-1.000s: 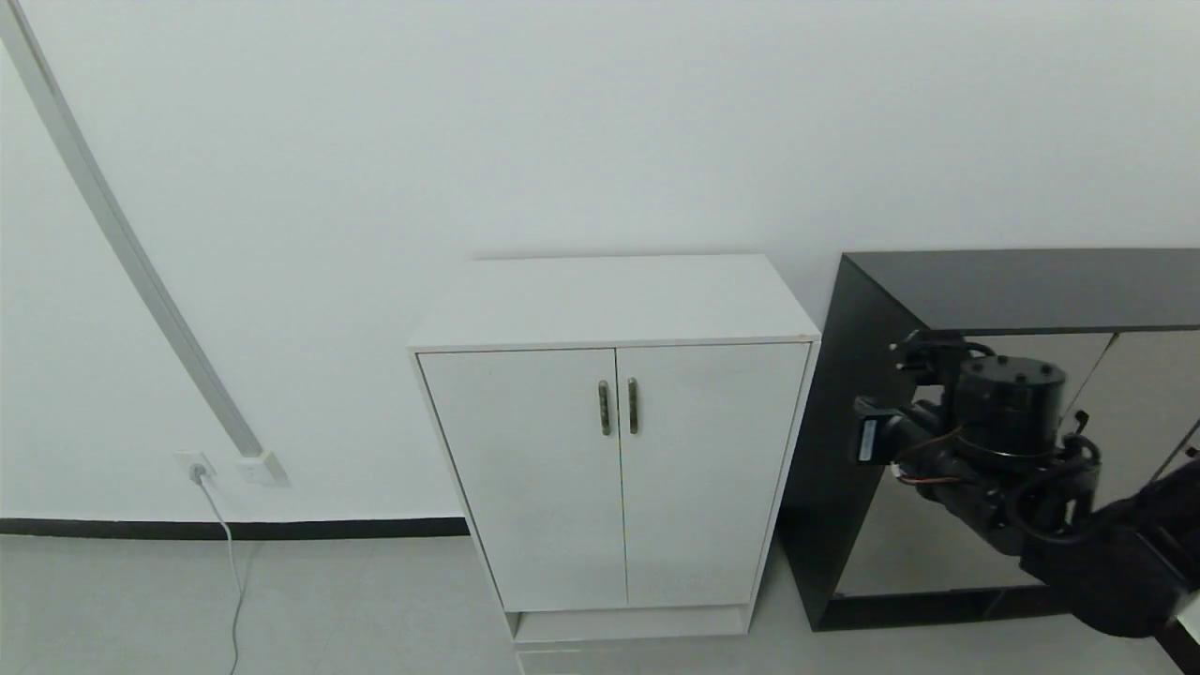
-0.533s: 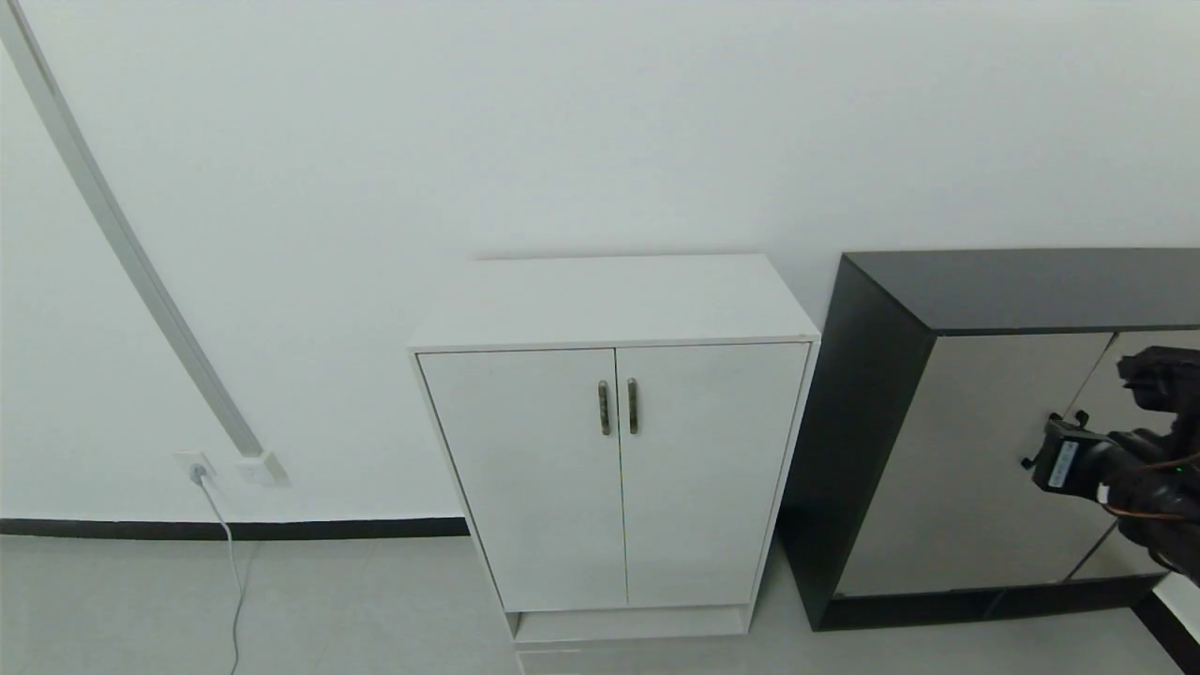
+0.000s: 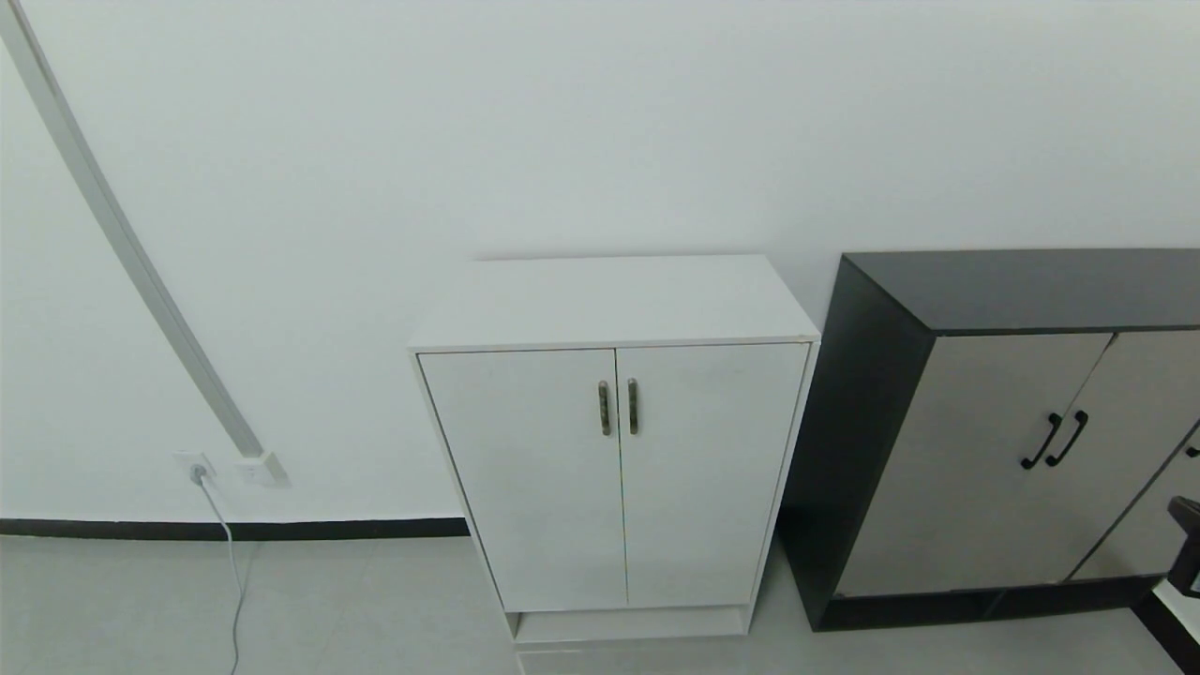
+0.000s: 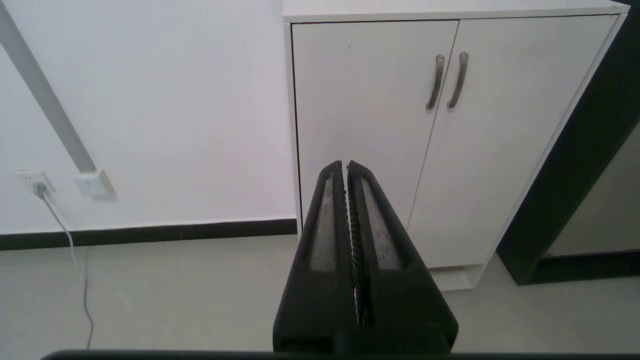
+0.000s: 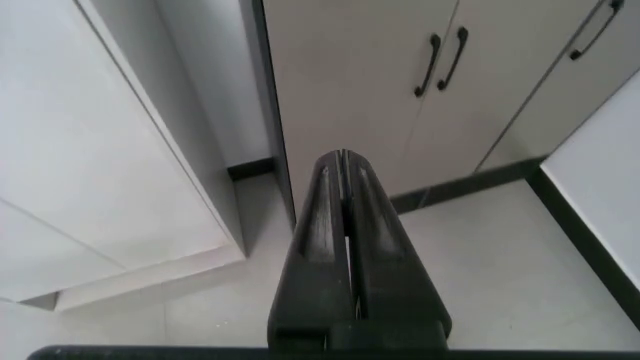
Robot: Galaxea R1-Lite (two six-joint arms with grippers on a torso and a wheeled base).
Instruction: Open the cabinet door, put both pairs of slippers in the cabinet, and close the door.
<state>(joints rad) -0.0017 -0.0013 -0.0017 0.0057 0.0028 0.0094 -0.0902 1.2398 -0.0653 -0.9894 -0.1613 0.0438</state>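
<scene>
A white two-door cabinet [image 3: 614,469] stands against the wall with both doors closed; two dark vertical handles [image 3: 619,407] meet at its middle. The left wrist view has the same cabinet [image 4: 450,120] ahead, with my left gripper [image 4: 346,170] shut and empty, held back from its doors above the floor. My right gripper [image 5: 342,160] is shut and empty too, low over the floor in front of the black cabinet. A dark bit of the right arm [image 3: 1186,553] sits at the head view's right edge.
A black cabinet [image 3: 994,431] with grey doors and black handles [image 3: 1055,441] stands right beside the white one. A wall socket [image 3: 195,466] with a hanging cable [image 3: 230,562] and a slanted conduit [image 3: 122,234] are at left. Grey floor lies in front.
The right arm has swung across the front of the black cabinet off to the right, leaving only a sliver at the head view's edge. The cabinet doors stay closed.
</scene>
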